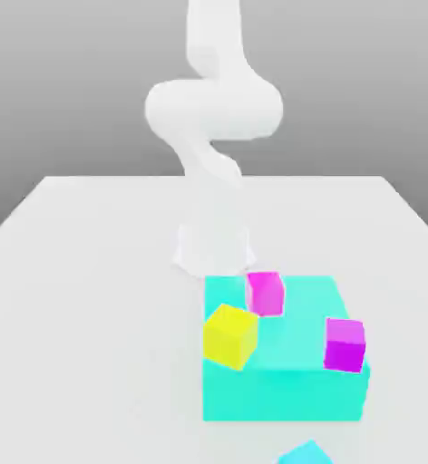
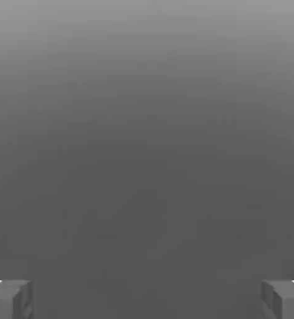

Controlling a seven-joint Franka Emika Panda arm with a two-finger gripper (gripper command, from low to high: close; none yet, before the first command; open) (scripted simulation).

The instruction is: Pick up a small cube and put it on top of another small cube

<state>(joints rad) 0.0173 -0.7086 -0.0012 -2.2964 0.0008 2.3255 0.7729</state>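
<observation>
A yellow small cube (image 1: pixel 229 335) rests at the near corner of a big cyan block (image 1: pixel 286 390), on the exterior view's left. Two magenta small cubes sit on the same block: one (image 1: pixel 265 293) near its far edge, the other (image 1: pixel 345 343) at its near corner on the exterior view's right. In the hand view my gripper (image 2: pixel 147 300) is open, its two grey fingertips (image 2: pixel 12 299) far apart with nothing between them, facing plain grey background.
The white arm (image 1: pixel 213 109) rises from its base (image 1: pixel 214 246) just behind the cyan block and leaves the picture upward. A further cyan cube (image 1: pixel 305 453) lies on the white table (image 1: pixel 82 299) at the near edge.
</observation>
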